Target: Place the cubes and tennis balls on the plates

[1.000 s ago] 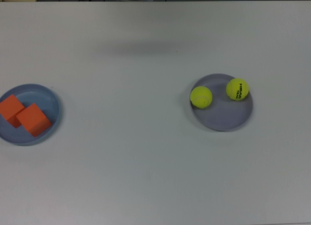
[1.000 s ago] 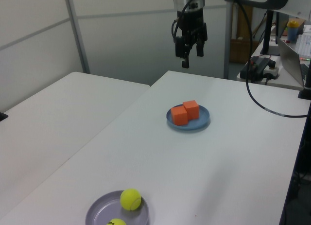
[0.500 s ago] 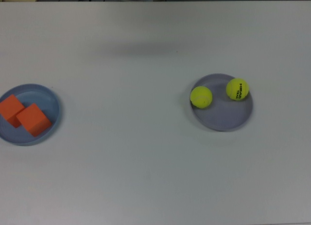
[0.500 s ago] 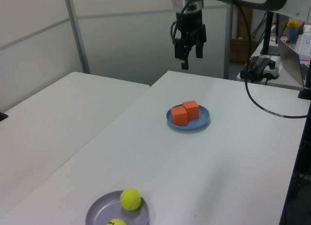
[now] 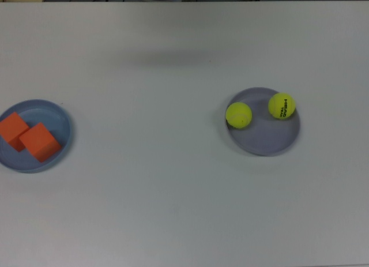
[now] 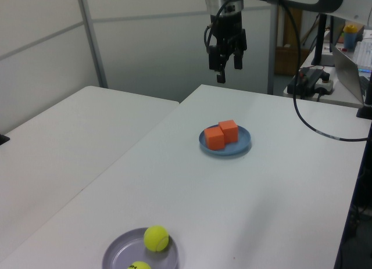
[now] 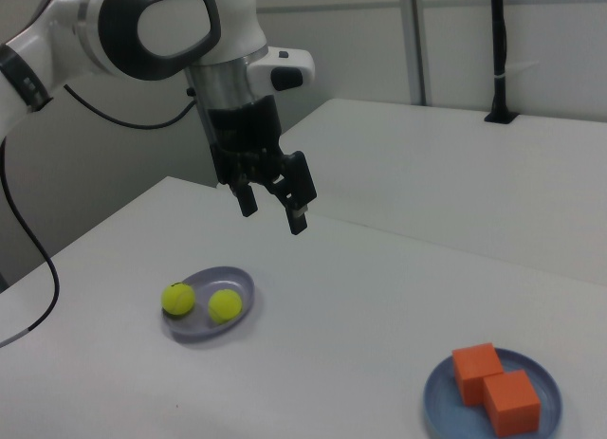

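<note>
The gripper (image 7: 272, 210) hangs released and empty (fingers spread) high above the white table (image 7: 379, 297). Both cubes (image 7: 495, 386) sit touching on the blue plate (image 7: 446, 415); both tennis balls (image 7: 201, 301) rest on the lavender plate (image 7: 232, 278), well apart from it.

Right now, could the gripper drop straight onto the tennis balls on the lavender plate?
No, it isn't over them. The gripper hangs open and empty, well above the table. Both tennis balls sit uncovered on the lavender plate, with nothing above or around them.
</note>
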